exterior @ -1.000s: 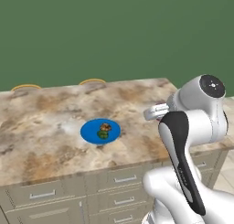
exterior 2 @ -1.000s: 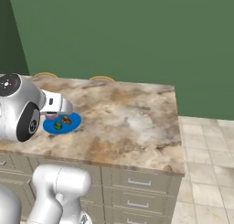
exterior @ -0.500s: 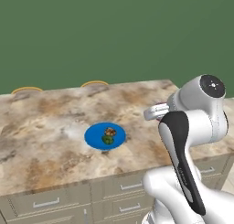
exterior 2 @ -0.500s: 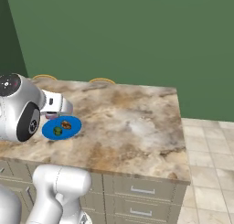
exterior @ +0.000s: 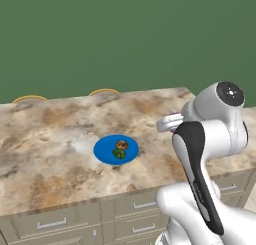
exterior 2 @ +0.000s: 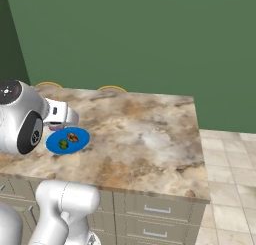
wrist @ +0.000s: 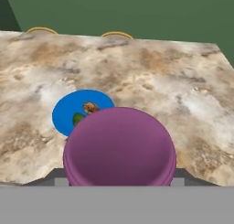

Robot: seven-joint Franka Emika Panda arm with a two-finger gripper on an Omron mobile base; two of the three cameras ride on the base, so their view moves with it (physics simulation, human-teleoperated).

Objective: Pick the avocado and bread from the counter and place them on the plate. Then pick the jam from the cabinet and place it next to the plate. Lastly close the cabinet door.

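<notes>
The blue plate (exterior: 104, 151) lies on the marbled counter (exterior: 50, 139) with the dark green avocado (exterior: 119, 154) and the tan bread (exterior: 122, 145) on it. From the other side, the plate (exterior 2: 80, 139) carries the avocado (exterior 2: 63, 144) and the bread (exterior 2: 73, 137). My gripper (exterior 2: 58, 123) hangs above the counter just beside the plate, shut on the jam (wrist: 119, 147), whose round purple top hides the fingertips. Behind the jam show the plate (wrist: 66, 111), bread (wrist: 91, 107) and avocado (wrist: 78, 120). The cabinet and its door are out of view.
Two yellow-rimmed round things (exterior: 30, 97) (exterior: 104, 92) sit at the counter's far edge against the green wall. Drawers with silver handles (exterior 2: 157, 209) run below the counter. Past the counter's right end lies tiled floor (exterior 2: 230, 189).
The whole picture has shifted slightly, so the camera has moved. The arm keeps the same pose with the jam in its grip. Plate, avocado and bread stay as they were.
</notes>
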